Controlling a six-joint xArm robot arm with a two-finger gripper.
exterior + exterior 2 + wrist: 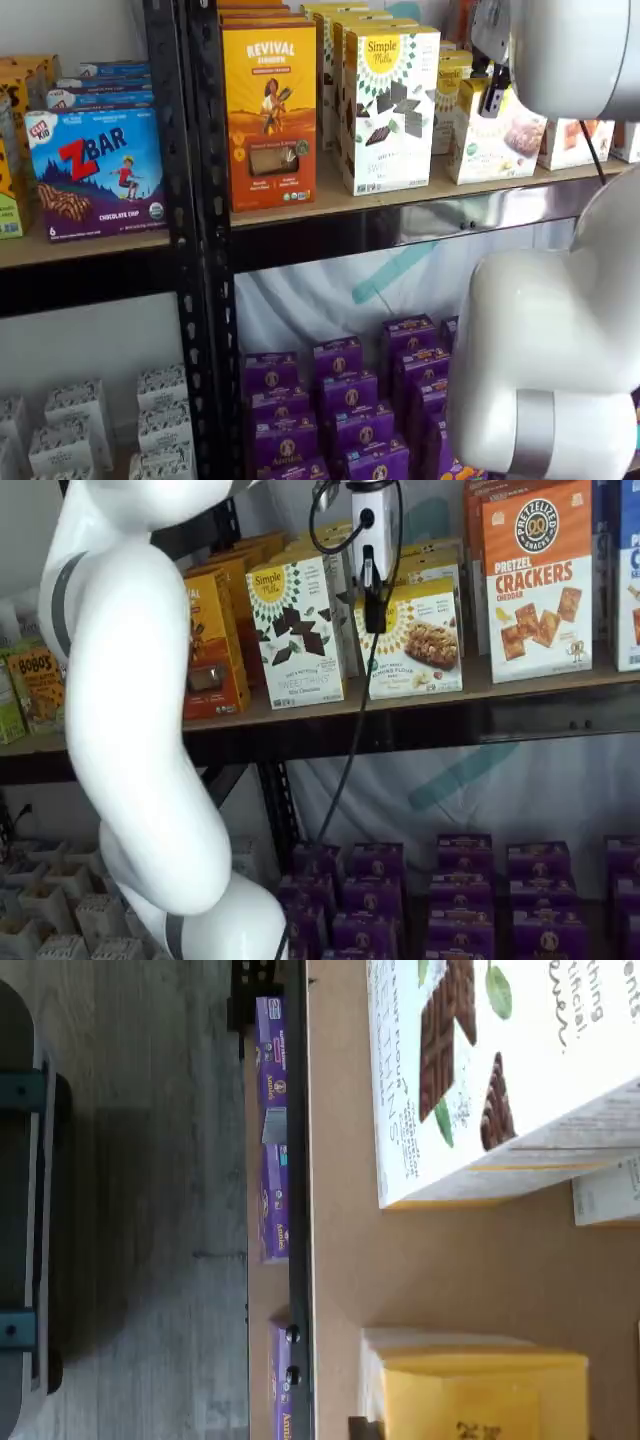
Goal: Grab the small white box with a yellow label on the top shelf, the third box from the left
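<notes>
The small white box point(416, 640) stands on the top shelf point(520, 718), close to its front edge, with its yellow band on top and a cookie picture on the front. The tall white box point(296, 630) with dark chocolate squares stands just beside it on one side, and the orange and white cracker box point(535, 580) stands near it on the other side. In a shelf view the gripper point(374, 605) hangs directly in front of the small white box, and its black fingers reach down over the upper part of the box's face, with a cable point(345, 760) falling beside them. The fingers show as one dark piece with no gap, so I cannot tell whether they are closed on the box. In a shelf view the small white box point(492, 135) is partly hidden behind the white arm point(560, 50). In the wrist view the yellow top of the box point(480, 1390) lies on the tan board, apart from the tall white box point(480, 1070).
</notes>
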